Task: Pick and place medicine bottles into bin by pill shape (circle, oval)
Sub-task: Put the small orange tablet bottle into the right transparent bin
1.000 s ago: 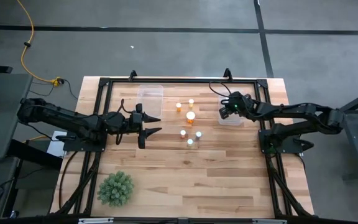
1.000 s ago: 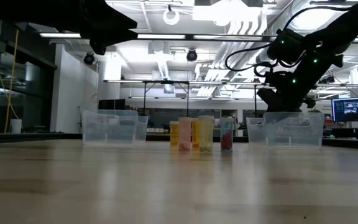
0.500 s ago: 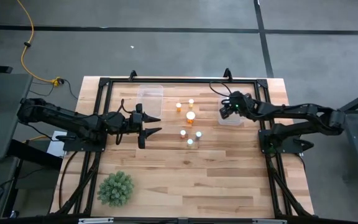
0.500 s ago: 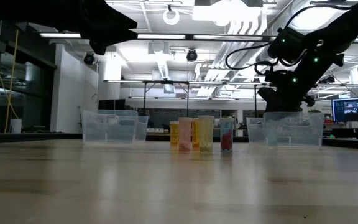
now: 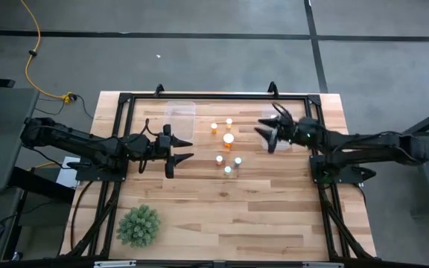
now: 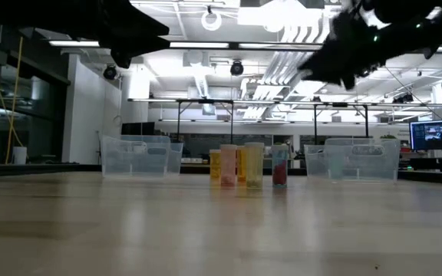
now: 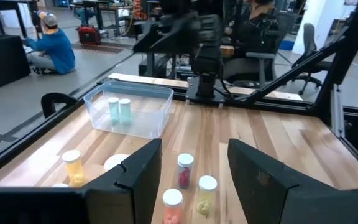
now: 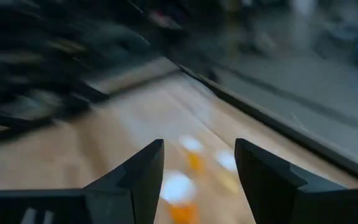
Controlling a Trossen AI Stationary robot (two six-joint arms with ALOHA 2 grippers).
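Note:
Several small medicine bottles (image 5: 228, 149) with white caps stand upright on their bases in a loose group at the table's middle; the low view shows them as a row of bottles (image 6: 245, 165). The largest is an orange bottle (image 5: 229, 139). Two pale bottles (image 7: 119, 109) stand inside the clear right bin (image 7: 156, 95). My left gripper (image 5: 192, 149) hovers open to the left of the group, pointing at it. My right gripper (image 5: 265, 140) hovers open above the right bin's (image 5: 281, 146) left edge, pointing toward the bottles. Both hold nothing.
A second clear bin (image 5: 180, 112) stands at the far left of the bottles. A green spiky plant (image 5: 138, 225) sits near the front left corner. A black frame (image 5: 214, 95) runs along the table's edges. Bare wood lies in front of the bottles.
My right gripper has risen from over the right bin and tipped up from pointing down to roughly level, swinging toward the bottles. The bottles and bins have not moved.

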